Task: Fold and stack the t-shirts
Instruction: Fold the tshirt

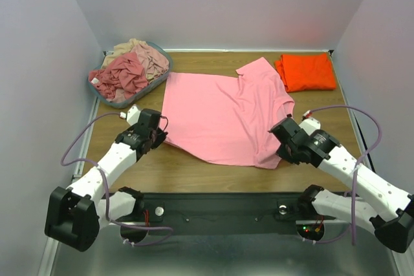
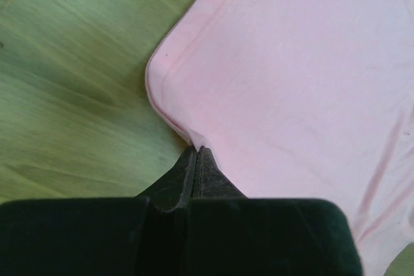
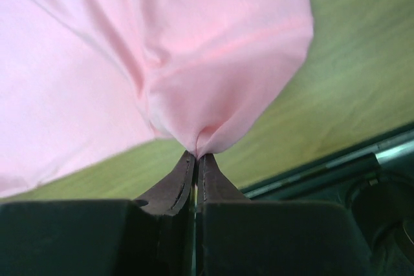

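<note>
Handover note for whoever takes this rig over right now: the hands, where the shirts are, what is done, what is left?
Hands: the left hand is shut on the near-left corner of the pink t-shirt; the right hand is shut on its near-right edge.
Things: the pink t-shirt lies spread out on the table, unfolded. The orange t-shirt lies at the far right. The dusty rose shirt and beige shirt are crumpled in the basket at the far left.
Done: the orange t-shirt is folded.
Left: fold the pink t-shirt, stack it, then fold and stack the two from the basket.
</note>
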Controlling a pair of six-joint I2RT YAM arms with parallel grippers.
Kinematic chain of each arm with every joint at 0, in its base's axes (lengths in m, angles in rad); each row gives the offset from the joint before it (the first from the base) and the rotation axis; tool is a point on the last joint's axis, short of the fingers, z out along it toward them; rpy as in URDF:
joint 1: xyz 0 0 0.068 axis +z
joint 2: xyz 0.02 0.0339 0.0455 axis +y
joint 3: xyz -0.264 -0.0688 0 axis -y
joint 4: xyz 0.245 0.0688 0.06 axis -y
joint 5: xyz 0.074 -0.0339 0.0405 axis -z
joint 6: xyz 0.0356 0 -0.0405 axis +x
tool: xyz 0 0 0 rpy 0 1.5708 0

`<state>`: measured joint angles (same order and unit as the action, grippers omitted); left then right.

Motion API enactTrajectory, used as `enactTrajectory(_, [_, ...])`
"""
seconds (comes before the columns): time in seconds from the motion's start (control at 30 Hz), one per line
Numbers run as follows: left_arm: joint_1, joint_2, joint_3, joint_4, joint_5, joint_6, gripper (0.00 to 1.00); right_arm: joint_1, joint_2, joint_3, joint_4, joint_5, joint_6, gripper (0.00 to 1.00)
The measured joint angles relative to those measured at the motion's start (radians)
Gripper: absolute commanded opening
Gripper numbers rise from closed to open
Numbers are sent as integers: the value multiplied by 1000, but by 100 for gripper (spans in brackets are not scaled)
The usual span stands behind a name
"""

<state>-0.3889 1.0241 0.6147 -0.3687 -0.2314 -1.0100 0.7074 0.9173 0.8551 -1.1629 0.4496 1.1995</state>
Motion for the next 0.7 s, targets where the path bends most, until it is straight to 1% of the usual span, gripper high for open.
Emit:
enactTrajectory(0.13, [16, 47, 32, 26, 0, 6, 0, -13, 56, 41, 55, 76, -48, 0])
enactTrajectory(0.27, [42, 87, 67, 48, 0, 12, 0, -88, 121, 96, 148, 122, -138, 0])
enactTrajectory(0.47, [79, 172, 135, 86, 0, 31, 0, -254, 218, 136, 313, 94, -290, 0])
enactTrajectory(0.7, [131, 278, 196, 131, 2, 41, 0, -353, 341, 149, 468, 15, -390, 1])
